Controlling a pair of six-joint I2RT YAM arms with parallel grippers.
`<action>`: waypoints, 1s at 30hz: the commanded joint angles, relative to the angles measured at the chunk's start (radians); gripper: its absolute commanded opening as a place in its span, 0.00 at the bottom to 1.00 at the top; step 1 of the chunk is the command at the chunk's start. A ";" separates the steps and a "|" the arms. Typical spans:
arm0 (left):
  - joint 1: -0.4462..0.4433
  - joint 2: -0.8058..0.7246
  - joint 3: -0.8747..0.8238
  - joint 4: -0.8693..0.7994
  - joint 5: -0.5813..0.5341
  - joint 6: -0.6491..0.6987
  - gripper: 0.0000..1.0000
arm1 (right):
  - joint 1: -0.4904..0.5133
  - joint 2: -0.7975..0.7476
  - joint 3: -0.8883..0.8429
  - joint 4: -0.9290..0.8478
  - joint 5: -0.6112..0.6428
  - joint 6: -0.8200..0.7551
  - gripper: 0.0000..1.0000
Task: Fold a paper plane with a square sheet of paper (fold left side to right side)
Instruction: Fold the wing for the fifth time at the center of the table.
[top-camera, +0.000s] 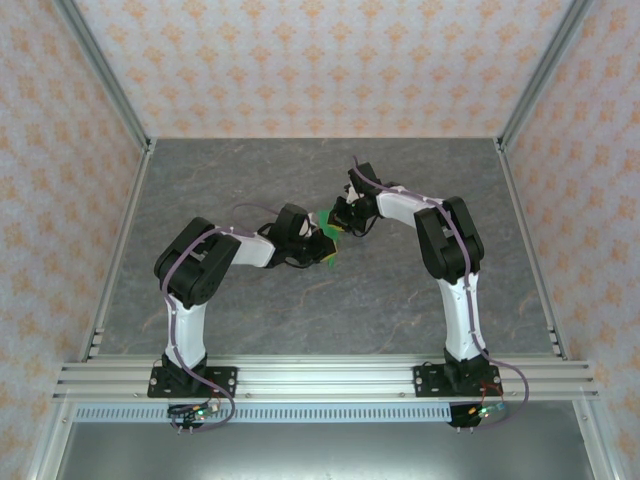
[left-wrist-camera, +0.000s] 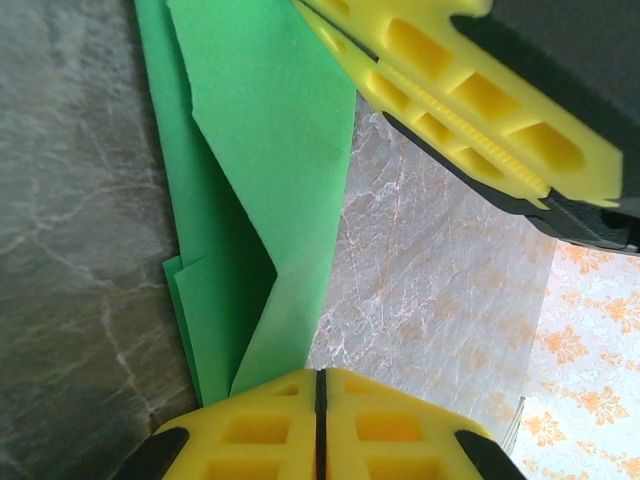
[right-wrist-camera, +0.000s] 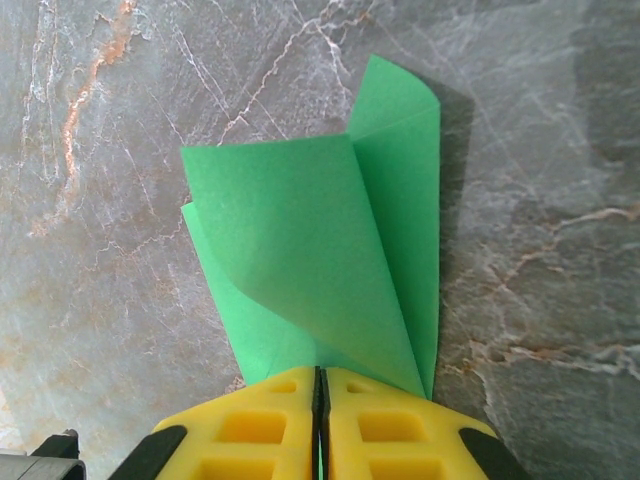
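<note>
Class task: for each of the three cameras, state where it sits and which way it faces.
Top external: above, behind the bases, facing down at the table; both arms show.
Left wrist: faces along the shut left hand at the green paper; the right hand shows upper right.
Right wrist: faces down past its nearly shut fingers at the paper.
Shared: the green paper.

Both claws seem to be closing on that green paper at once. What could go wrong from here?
1. The left gripper is shut on the paper and the right gripper nearly so; if they pull apart, the thin sheet may tear or slip out.
2. In the right wrist view its layers curl apart rather than lie flat, so the next crease may land crooked.
3. The two grippers sit very close together, so they might bump.
</note>
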 joint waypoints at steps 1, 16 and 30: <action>-0.005 0.040 -0.017 -0.062 -0.020 0.001 0.09 | -0.005 0.011 -0.005 -0.082 0.064 -0.023 0.12; -0.004 0.070 0.025 -0.253 -0.077 0.012 0.00 | -0.005 -0.246 -0.281 0.228 -0.019 0.026 0.00; -0.006 0.064 0.025 -0.261 -0.088 0.011 0.00 | 0.012 -0.153 -0.307 0.346 -0.100 0.078 0.00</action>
